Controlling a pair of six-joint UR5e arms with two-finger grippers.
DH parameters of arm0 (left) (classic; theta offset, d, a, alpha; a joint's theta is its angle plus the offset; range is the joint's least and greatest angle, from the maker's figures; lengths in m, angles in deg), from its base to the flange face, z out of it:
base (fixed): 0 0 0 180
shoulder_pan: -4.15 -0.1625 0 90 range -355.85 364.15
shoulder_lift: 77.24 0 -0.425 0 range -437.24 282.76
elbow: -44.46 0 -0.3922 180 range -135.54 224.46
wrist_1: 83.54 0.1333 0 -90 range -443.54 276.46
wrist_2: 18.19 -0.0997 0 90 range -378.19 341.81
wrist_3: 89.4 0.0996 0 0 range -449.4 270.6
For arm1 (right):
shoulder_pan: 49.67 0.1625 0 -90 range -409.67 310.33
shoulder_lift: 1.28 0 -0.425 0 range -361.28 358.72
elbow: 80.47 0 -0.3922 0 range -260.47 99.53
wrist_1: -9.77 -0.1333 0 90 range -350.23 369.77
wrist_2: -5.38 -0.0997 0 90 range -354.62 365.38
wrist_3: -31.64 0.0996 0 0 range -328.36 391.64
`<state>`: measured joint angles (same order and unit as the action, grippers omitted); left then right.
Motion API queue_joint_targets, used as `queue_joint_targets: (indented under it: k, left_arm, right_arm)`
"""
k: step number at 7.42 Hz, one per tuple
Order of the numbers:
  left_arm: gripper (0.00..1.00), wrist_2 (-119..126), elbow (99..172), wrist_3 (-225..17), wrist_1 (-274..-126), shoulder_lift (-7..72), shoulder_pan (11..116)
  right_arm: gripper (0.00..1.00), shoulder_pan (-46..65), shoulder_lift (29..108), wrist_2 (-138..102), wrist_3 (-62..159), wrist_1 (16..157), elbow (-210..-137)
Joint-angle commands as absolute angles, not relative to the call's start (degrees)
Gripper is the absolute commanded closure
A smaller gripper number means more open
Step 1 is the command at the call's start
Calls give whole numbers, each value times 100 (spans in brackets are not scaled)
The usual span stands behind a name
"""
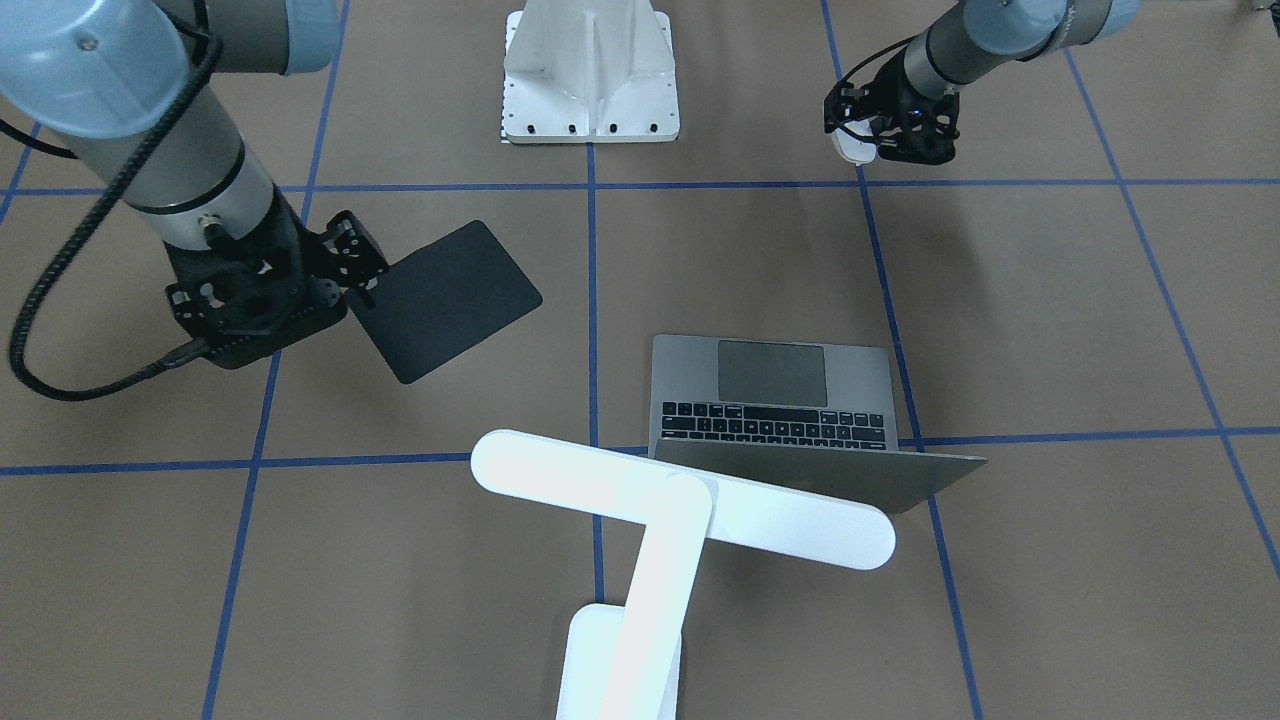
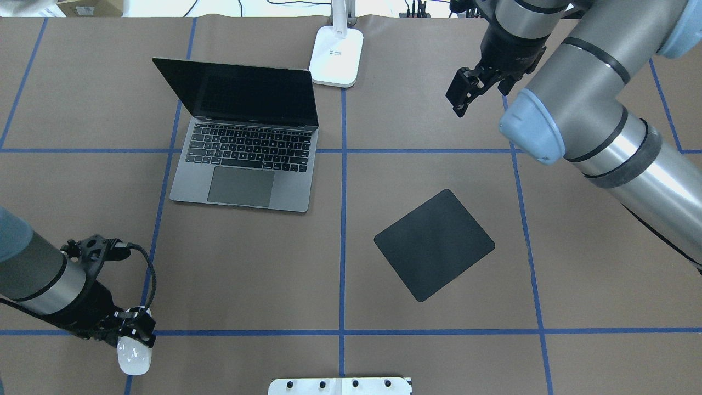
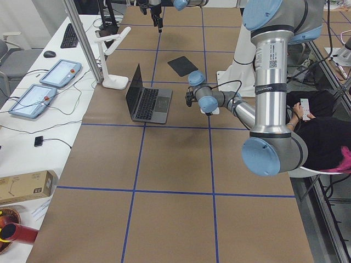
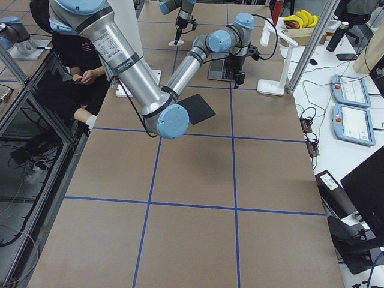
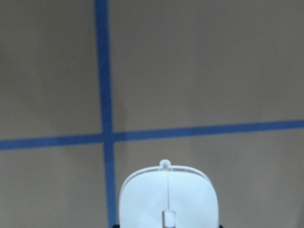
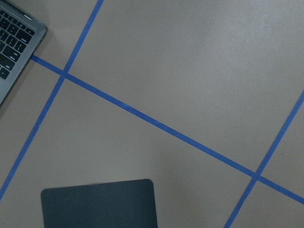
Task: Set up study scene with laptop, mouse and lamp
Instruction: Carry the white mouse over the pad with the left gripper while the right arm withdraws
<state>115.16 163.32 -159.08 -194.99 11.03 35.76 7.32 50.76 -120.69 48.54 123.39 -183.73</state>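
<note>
The space-grey laptop (image 2: 241, 181) stands open left of the table's middle, screen toward the far edge; it also shows in the front view (image 1: 770, 390). The white lamp (image 1: 680, 500) stands behind it, with its base (image 2: 335, 55) at the far edge. My left gripper (image 2: 134, 334) is at the near left, shut on the white mouse (image 2: 133, 356), which fills the bottom of the left wrist view (image 5: 168, 199) over a blue tape crossing. My right gripper (image 2: 465, 97) hangs open and empty above the far right of the table, apart from all three things.
A flat black pad (image 2: 434, 244) lies turned at an angle right of the middle, below and nearer than my right gripper (image 1: 358, 258). A white ribbed bolted pedestal (image 1: 590, 80) stands at the robot's side. Blue tape lines grid the brown table.
</note>
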Motion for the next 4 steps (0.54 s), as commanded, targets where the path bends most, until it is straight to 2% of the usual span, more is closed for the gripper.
queue_joint_targets:
  k: [1,4]
  left_arm:
    - [35,11523,15770,-15901,-19472,2123,3991]
    - [35,11523,14461,-15892,-19481,3697,4352]
  right_arm:
    - [0,1175,5426,-12127,4747,12332,-18401]
    - [0,1676,5628,-12127,4605,12323,-18226]
